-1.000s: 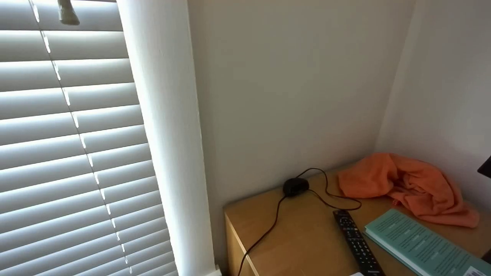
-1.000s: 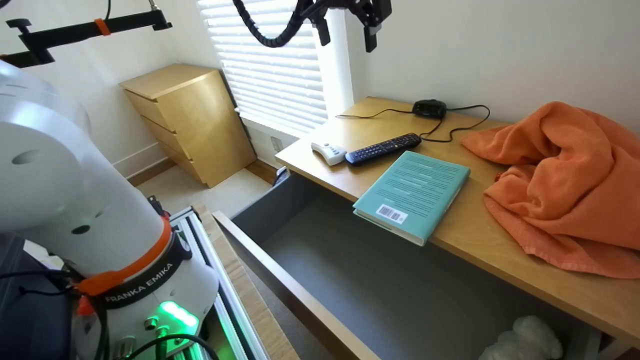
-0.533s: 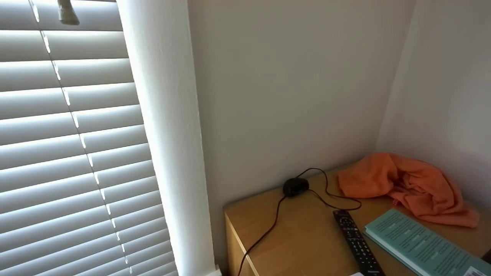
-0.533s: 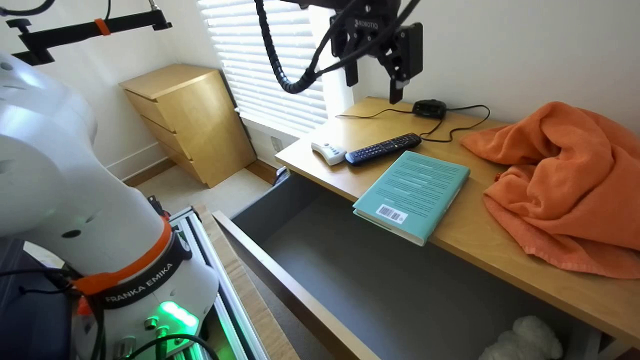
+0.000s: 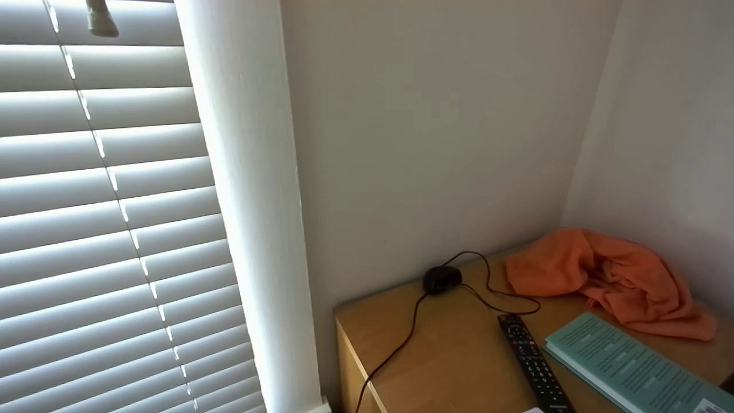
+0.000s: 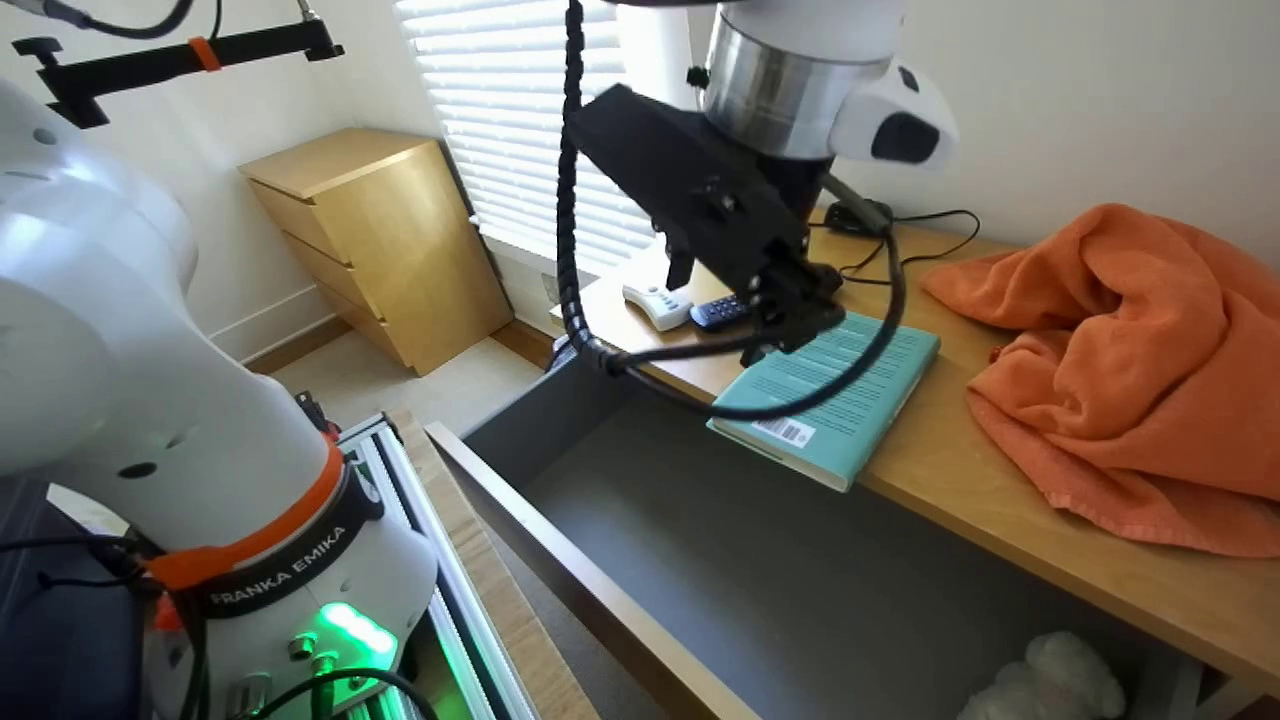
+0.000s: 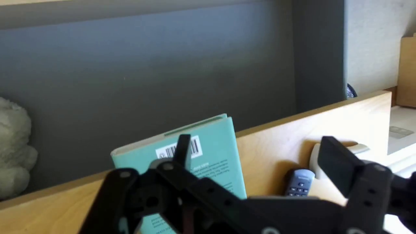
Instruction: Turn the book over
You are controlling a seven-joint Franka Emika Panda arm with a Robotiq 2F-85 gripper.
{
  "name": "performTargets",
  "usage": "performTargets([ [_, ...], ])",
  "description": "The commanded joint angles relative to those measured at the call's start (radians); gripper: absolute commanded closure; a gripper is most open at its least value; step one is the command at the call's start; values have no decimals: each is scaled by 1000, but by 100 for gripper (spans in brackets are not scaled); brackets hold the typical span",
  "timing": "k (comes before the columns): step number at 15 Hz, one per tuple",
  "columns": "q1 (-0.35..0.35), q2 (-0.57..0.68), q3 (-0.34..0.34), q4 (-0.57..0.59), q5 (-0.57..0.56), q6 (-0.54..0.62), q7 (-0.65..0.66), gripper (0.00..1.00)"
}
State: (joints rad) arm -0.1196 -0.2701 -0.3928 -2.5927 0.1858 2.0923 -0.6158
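Teal, with lines of print facing up, the book (image 6: 848, 415) lies flat on the pale wooden table (image 6: 935, 445), right of centre in an exterior view. Its near end juts past the table's front edge, above the open grey drawer (image 6: 720, 540), where a white fluffy thing (image 6: 1050, 680) sits at the bottom right. In the wrist view the gripper (image 7: 255, 149) has its fingers spread well apart, one tip in front of the book just left of centre, the other farther right, in front of the white remote (image 6: 657, 304). Whether either tip touches the book, I can't tell from here. A black cable (image 6: 892, 320) loops in front of the book in an exterior view, and the robot's white arm (image 6: 200, 400) fills the left of the frame. The black remote (image 5: 538, 367) lies just beside the book at the lower right of an exterior view. An orange cloth (image 5: 619, 281) lies heaped near the book, and farther left a small black device (image 5: 442, 279) sits toward the back of the table.
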Motion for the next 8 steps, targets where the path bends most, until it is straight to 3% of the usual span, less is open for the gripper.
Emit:
performTargets([
  [1,-49,75,-44,7,54,-20,-160,0],
  [3,-73,124,-60,22,94,-23,-249,0],
  [4,-90,153,-58,32,108,-11,-240,0],
  [5,-96,97,-22,5,70,-4,-197,0],
  [8,-118,142,-24,21,85,-4,-219,0],
])
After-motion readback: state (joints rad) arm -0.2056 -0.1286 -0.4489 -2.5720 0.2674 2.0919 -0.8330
